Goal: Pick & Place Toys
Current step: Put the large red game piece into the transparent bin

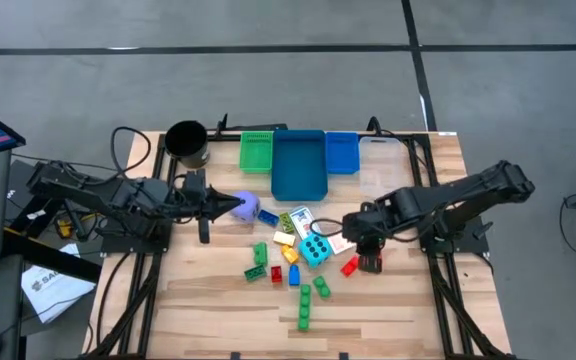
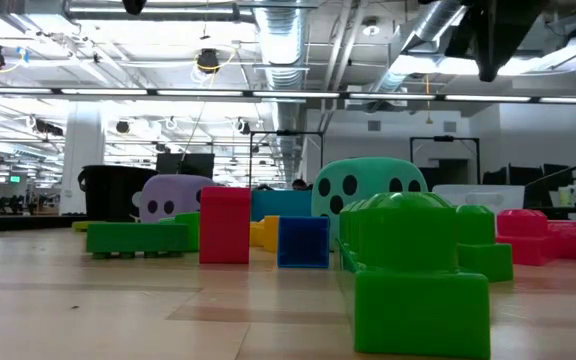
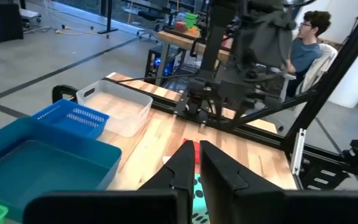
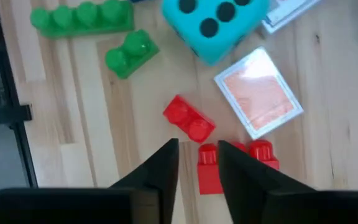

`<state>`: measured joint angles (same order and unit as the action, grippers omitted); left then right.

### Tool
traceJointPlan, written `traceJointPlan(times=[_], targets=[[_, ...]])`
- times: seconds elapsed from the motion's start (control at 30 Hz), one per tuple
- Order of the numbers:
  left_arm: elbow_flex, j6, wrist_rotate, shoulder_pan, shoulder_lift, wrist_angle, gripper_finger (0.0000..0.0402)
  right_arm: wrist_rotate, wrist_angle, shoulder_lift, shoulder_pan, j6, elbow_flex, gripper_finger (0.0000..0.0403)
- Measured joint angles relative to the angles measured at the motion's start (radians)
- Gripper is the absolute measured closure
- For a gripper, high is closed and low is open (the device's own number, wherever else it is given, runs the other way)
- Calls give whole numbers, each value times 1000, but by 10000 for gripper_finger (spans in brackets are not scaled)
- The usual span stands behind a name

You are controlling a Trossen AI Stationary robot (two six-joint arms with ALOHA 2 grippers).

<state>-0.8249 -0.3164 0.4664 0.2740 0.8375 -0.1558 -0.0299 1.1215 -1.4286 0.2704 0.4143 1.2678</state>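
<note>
Looking straight down, the left gripper (image 1: 230, 205) hangs pinched shut well above the level of the purple die (image 1: 247, 207), at the near edge of the toy cluster on the wooden surface (image 1: 388, 310). The right gripper (image 1: 370, 262) hangs over red bricks (image 1: 350, 266) at the cluster's other side, close to the cyan dotted die (image 1: 315, 249) and a playing card (image 1: 340, 243). Green bricks (image 1: 306, 305) lie nearer the front edge; a blue bin (image 1: 299, 165), green bin (image 1: 256, 151) and black cup (image 1: 187, 143) line the far edge.

From surface level, a green brick (image 2: 420, 275) fills the foreground, with a red brick (image 2: 225, 225), a blue brick (image 2: 303, 242) and both dice behind.

The left wrist camera shows its fingers (image 3: 182, 169) almost together with nothing between them, the clear bin (image 3: 114, 109) beyond and a seated person (image 3: 306, 43) in the room.

The right wrist camera shows its fingers (image 4: 160, 165) set narrow well above a red brick (image 4: 213, 165). A second red brick (image 4: 189, 119) lies just beyond.
</note>
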Motion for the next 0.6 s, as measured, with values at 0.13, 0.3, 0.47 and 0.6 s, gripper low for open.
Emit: traceJointPlan(times=[0.13, 0.3, 0.47, 0.6], targets=[[0, 1, 0, -15, 0, 0, 372, 0, -16, -14, 20, -6, 0, 318], [0, -5, 0, -22, 0, 6, 364, 1, -66, -14, 20, -8, 0, 323], [0, -6, 0, -22, 0, 7, 358, 1, -126, -14, -12, -25, 0, 324], [0, -6, 0, -22, 0, 7, 357, 1, -127, -14, -36, 0, 0, 324]])
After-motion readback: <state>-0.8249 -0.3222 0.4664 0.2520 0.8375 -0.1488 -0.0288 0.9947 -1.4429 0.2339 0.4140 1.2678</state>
